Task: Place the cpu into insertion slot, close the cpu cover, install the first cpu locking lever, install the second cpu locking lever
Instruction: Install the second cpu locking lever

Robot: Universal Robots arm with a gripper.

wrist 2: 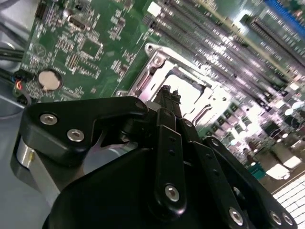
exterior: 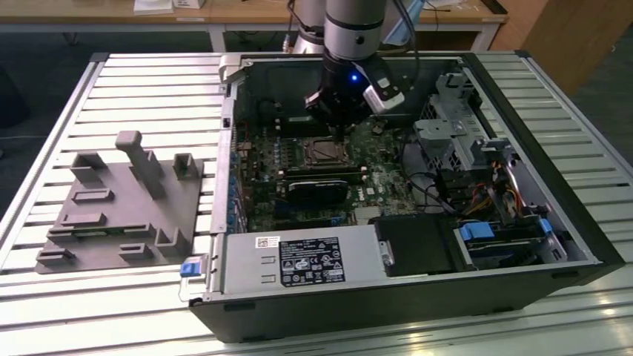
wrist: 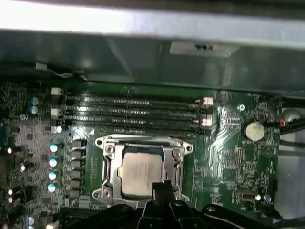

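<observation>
Right now I see the end effector (exterior: 342, 127) poised over the motherboard (wrist: 233, 157) inside the open computer case (exterior: 554, 222), fingers drawn narrow at the socket's edge, gripping nothing. My wrist views show the cpu (wrist: 143, 172) seated in its slot, the cpu cover (wrist: 143, 143) framing it.

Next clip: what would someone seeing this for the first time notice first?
The open computer case lying on the slatted table, with the arm reaching down into it. The claw hangs just above the edge of the socket, where the cpu lies framed by the cpu cover. On the exterior view's left, a grey fixture block sits beside the case.
</observation>
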